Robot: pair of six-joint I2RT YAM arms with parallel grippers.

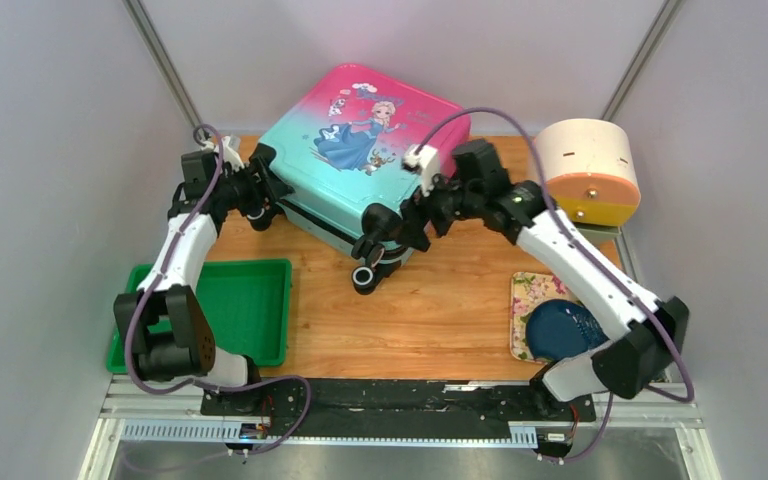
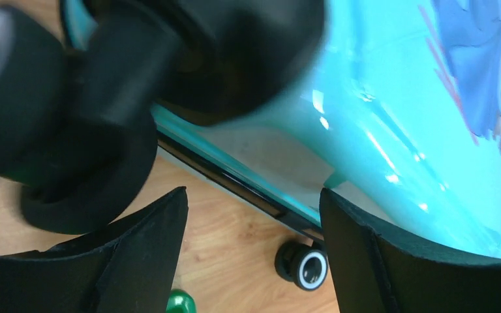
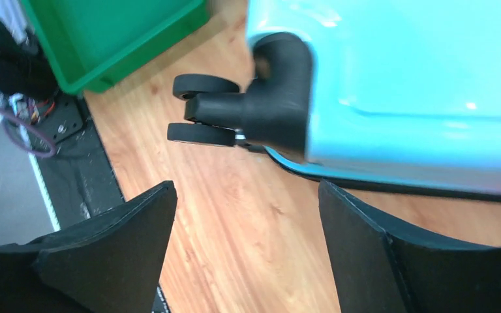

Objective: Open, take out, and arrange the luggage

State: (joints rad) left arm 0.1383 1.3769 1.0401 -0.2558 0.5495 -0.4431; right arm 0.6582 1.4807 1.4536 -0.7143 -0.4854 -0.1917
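Note:
The luggage (image 1: 360, 150) is a pink-to-teal hard-shell suitcase with a princess print, lying shut and flat at the back middle of the wooden table, its black wheels (image 1: 365, 277) toward the front. My left gripper (image 1: 260, 193) is open at its left wheel corner; in the left wrist view the teal shell (image 2: 378, 98) and a black wheel (image 2: 85, 182) fill the frame ahead of the fingers (image 2: 143, 261). My right gripper (image 1: 410, 215) is open at the right front corner; the right wrist view shows the teal shell (image 3: 417, 91) and a wheel bracket (image 3: 261, 107) just ahead.
A green plastic tray (image 1: 230, 310) lies at the front left. A cream-and-orange round container (image 1: 588, 170) stands at the back right. A floral tray (image 1: 528, 300) with a dark blue dish (image 1: 565, 328) lies at the front right, under my right arm.

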